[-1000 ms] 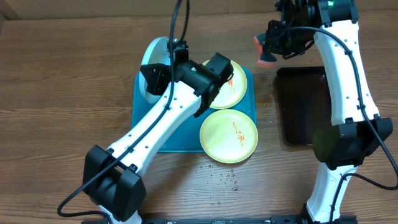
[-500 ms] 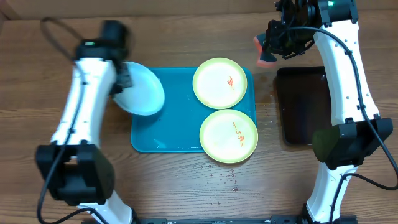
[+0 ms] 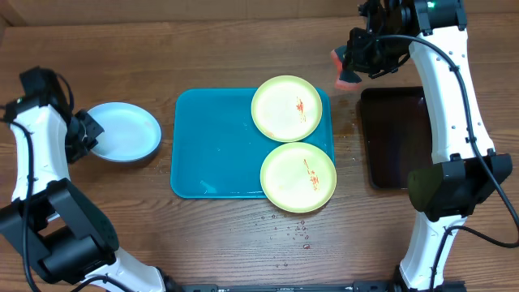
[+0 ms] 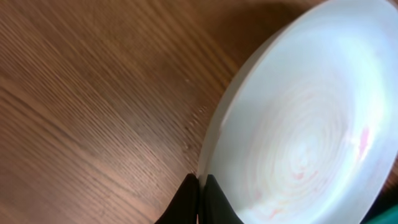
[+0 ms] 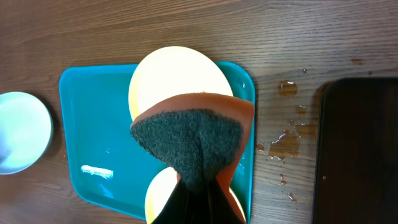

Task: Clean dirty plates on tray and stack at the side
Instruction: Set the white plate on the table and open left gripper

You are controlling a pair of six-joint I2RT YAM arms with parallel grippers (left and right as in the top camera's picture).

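Note:
A light blue-white plate (image 3: pixel 122 131) is held above the wood left of the turquoise tray (image 3: pixel 211 154). My left gripper (image 3: pixel 83 134) is shut on its left rim; in the left wrist view the fingertips (image 4: pixel 200 186) pinch the plate's edge (image 4: pixel 305 124), which shows faint pink smears. Two pale yellow-green plates with red-orange smears sit on the tray's right side, one at the back (image 3: pixel 288 108) and one at the front (image 3: pixel 298 177) overhanging the rim. My right gripper (image 3: pixel 357 61) hovers past the tray's far right corner, shut on an orange sponge (image 5: pixel 186 134) with a dark scouring face.
A glossy black tray (image 3: pixel 397 138) lies to the right of the turquoise one. Water drops (image 3: pixel 292 231) speckle the wood in front of the tray, and a wet patch (image 5: pixel 283 146) sits between the two trays. A white streak (image 5: pixel 96 171) lies on the tray floor.
My left arm has swung from the tray's back left corner out to the left, carrying the light blue-white plate over the wood beside the tray. The right arm and sponge have not moved.

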